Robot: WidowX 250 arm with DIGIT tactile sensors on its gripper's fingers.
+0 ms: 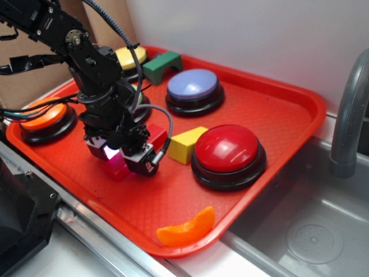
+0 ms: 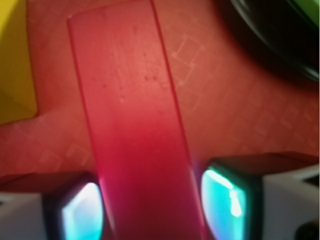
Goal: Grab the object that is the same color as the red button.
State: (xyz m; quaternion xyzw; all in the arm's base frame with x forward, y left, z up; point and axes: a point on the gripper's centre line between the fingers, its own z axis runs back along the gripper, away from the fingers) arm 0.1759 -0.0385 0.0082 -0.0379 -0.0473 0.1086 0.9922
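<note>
Your black gripper (image 2: 150,207) has its jaws spread just wider than the long red rectangular wooden block (image 2: 132,125), one glowing pad (image 2: 82,212) on each side of it; in the wrist view both pads sit right against the block's long edges, though you cannot tell from the pictures whether they are truly pressing on it or only flanking it. The block lies flat on the large red plastic tray (image 1: 277,109), running lengthwise away from the wrist camera between the pads. In the exterior view you see the gripper (image 1: 118,158) down at tray level with the block's lit end showing under it (image 1: 117,167). Taking that block as your landmark: the yellow wedge-shaped wooden block (image 1: 187,143) lies just beside it, and the large glossy red dome button on a round black base (image 1: 228,154) stands just beyond the wedge. The orange dome button (image 1: 45,118) sits on the opposite side of the block, near the tray's edge. Farther back are a lavender dome button (image 1: 194,89), a green arched wooden block (image 1: 162,66) and a yellow dome button (image 1: 130,57). An orange slice-shaped toy (image 1: 187,229) rests on the tray's near rim. A small white mark shows on the gripper's finger, too small to read.
</note>
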